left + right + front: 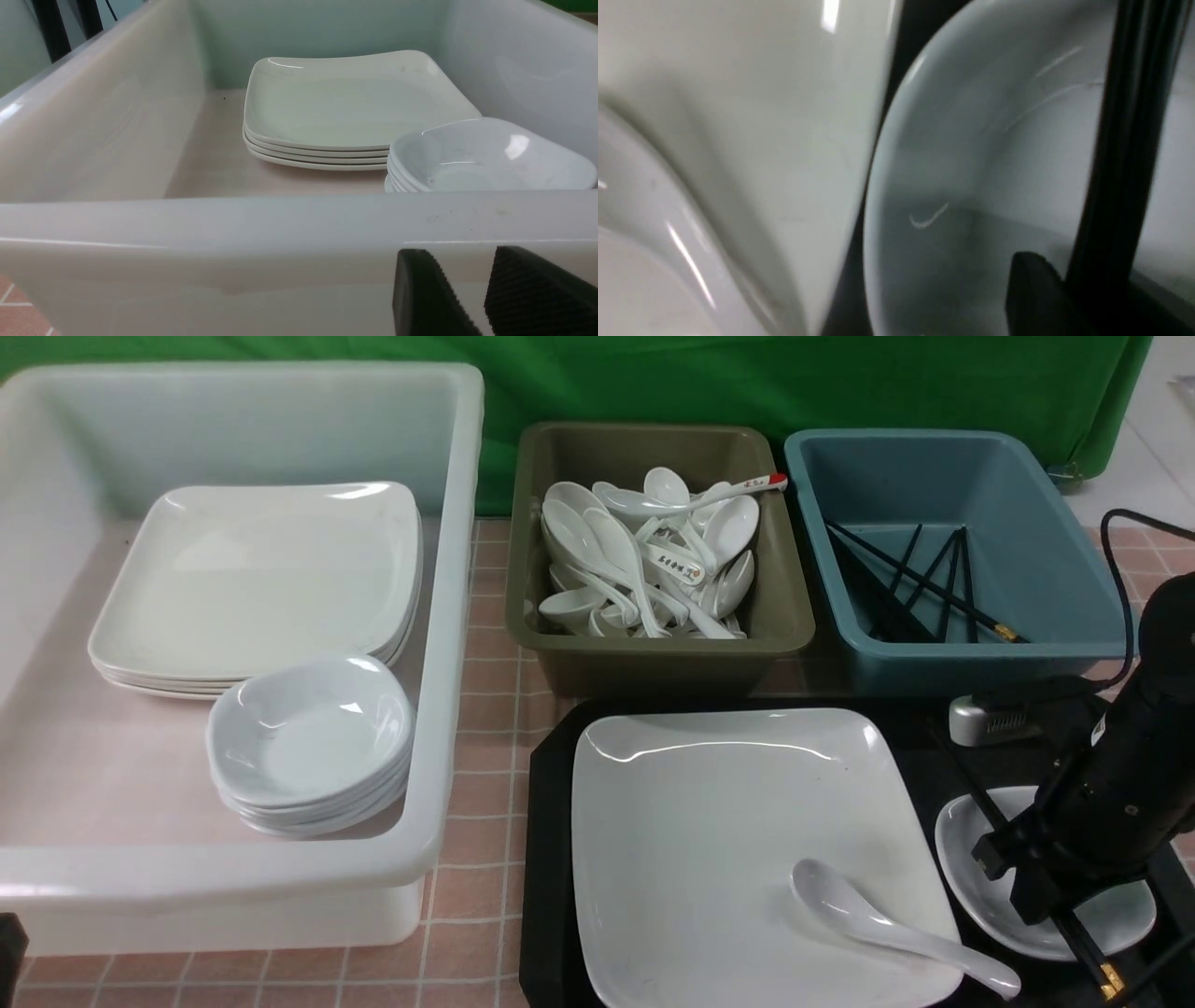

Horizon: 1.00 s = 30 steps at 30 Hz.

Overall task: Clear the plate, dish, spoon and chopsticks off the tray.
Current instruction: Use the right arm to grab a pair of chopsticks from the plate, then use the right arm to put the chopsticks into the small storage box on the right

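Jaws of right gripper [1041, 901] sit down at the black, gold-capped chopsticks [976, 789] lying across the small white dish [1120, 915]. Clamped or not, can't tell.

Jaws of left gripper [460, 261] are apart and empty, just outside white tub [280, 224].

On black tray [546, 859]: one big square plate [709, 831], one plain white spoon [887, 929] lying on it, one dish, one chopstick pair.

In the tub: four stacked plates [345, 102].
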Each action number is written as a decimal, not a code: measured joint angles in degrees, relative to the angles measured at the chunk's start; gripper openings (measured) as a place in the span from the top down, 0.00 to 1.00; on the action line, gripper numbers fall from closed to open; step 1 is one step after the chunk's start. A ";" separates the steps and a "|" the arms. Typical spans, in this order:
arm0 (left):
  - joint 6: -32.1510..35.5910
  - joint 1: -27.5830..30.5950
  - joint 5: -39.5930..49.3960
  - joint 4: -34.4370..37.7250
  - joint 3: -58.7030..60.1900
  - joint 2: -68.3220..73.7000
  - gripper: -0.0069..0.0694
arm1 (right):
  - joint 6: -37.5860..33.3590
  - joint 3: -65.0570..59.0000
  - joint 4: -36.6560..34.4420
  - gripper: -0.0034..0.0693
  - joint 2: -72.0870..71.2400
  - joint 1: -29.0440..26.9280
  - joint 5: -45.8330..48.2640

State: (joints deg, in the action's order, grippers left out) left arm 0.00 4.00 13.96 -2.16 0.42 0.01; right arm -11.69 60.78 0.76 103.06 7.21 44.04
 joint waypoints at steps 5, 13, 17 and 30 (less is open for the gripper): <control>0.00 0.00 0.00 0.00 0.00 0.00 0.59 | 0.00 2.26 -0.76 0.73 -5.08 0.00 9.01; 0.00 0.00 0.00 0.00 0.00 -0.01 0.59 | 1.76 7.82 -0.76 0.73 -17.31 0.00 4.83; 0.00 0.00 0.00 0.00 0.00 -0.01 0.59 | 6.23 14.26 -0.76 0.73 -17.14 0.00 -9.53; 0.00 0.00 0.00 0.00 0.00 -0.01 0.59 | 9.96 28.33 -0.76 0.73 7.98 0.00 -44.04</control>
State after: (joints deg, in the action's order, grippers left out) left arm 0.00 4.00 13.96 -2.16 0.42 0.00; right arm -1.72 89.11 0.00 111.04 7.21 0.00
